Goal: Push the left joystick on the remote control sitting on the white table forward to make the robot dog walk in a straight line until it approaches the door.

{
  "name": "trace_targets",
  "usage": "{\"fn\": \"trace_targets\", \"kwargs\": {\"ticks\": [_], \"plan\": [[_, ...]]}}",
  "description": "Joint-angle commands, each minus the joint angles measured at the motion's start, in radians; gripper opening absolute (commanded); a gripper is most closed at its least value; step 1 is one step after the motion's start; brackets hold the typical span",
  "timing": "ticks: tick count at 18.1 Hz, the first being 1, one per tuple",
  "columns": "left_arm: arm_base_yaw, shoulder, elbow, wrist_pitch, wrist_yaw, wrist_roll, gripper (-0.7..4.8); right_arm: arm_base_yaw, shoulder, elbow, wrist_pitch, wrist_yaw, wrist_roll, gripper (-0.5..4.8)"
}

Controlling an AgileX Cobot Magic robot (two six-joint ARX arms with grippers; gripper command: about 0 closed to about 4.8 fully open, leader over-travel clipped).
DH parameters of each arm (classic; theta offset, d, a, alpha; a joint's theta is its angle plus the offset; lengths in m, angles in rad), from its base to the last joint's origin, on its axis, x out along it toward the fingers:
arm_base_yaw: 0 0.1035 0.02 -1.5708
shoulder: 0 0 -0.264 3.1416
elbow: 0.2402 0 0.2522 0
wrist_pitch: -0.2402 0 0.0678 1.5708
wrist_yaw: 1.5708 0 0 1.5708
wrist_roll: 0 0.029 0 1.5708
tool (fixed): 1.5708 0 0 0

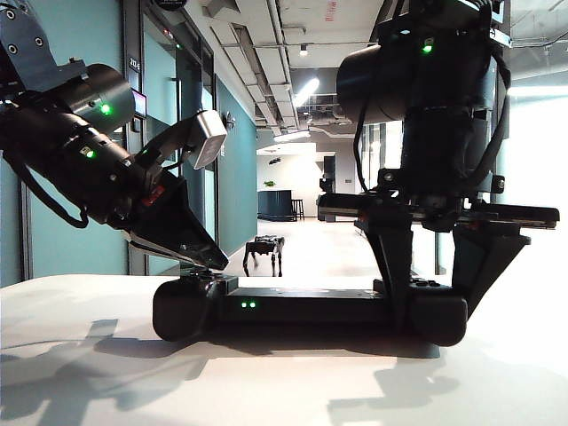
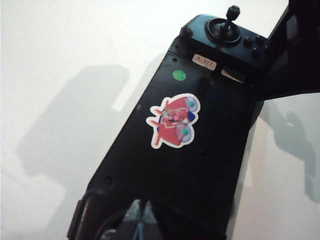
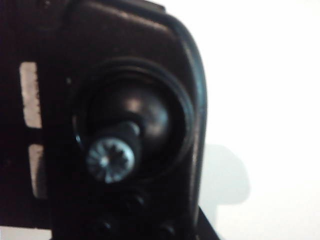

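We saw the remote control (image 1: 311,311) lying flat on the white table (image 1: 80,373), the right gripper (image 1: 435,266) pinching its right end and the left gripper (image 1: 209,257), its jaws shut on nothing, tipped down over the left joystick (image 1: 216,276). The robot dog (image 1: 264,253) stood far down the corridor. We judged the stick light, springy and slick, best nudged at its cap.

The remote control (image 2: 200,165) looks like matt black plastic bearing a glossy sticker (image 2: 173,120), resting on a smooth matt white surface (image 1: 284,390).
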Motion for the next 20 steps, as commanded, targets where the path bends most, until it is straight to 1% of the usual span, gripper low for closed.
{"fn": "trace_targets", "kwargs": {"ticks": [1,6,8,16,18,19,20], "plan": [[0.0,0.0,0.0,0.006,-0.015,0.0,-0.06,0.001,-0.002,0.001,0.003,-0.021,-0.003,0.75],[0.0,0.0,0.0,0.01,-0.014,-0.002,-0.06,0.001,-0.002,0.001,0.003,-0.021,-0.003,0.75],[0.0,0.0,0.0,0.021,-0.014,-0.019,-0.06,0.001,-0.002,0.001,0.003,-0.021,-0.003,0.75],[0.0,0.0,0.0,0.027,-0.014,-0.019,-0.06,0.001,-0.002,0.001,0.003,-0.02,-0.003,0.75],[0.0,-0.003,0.001,0.026,0.006,-0.026,-0.06,0.001,-0.002,0.001,0.005,-0.02,-0.003,0.75],[0.0,-0.015,0.007,-0.002,0.043,-0.045,-0.06,0.001,-0.002,0.001,0.006,-0.02,-0.004,0.75],[0.0,-0.035,0.018,-0.046,0.073,-0.043,-0.06,0.001,-0.002,0.001,0.006,-0.02,-0.004,0.75]]}}
